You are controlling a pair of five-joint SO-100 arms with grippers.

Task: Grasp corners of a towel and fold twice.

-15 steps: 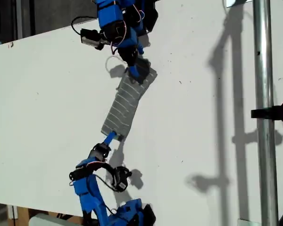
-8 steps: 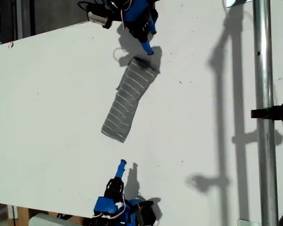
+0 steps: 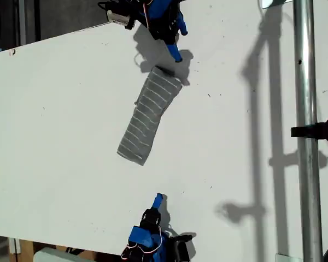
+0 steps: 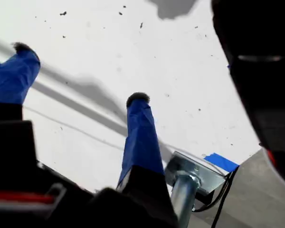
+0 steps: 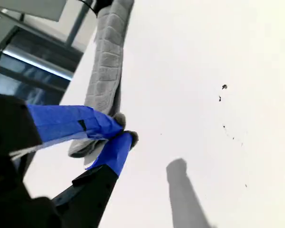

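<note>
A grey towel (image 3: pixel 148 117) with thin white stripes lies flat on a white bench (image 3: pixel 60 98) as a long, narrow band, between our two blue-tipped arms and held by neither. Our first end effector (image 3: pixel 177 43) is released: in the first wrist view its two fingers stand well apart over bare bench (image 4: pixel 180 61), with nothing between them (image 4: pixel 80 73). One end of the towel lies just beyond its fingertips, near them but not touching. Past this end effector, at the bench edge, a metal pole (image 4: pixel 183 194) stands in a clamp beside a patch of blue tape (image 4: pixel 220 162). Our second end effector (image 3: pixel 158 199) is clenched on nothing; in the second wrist view its fingertips meet (image 5: pixel 125 129). The towel (image 5: pixel 107 71) stretches lengthwise away ahead of it. The towel's rounded near end (image 5: pixel 80 149) looks close behind the fingertips there, but the exterior view shows a strip of bare bench between them. The end effector's dark shadow falls on the bench beside it.
</note>
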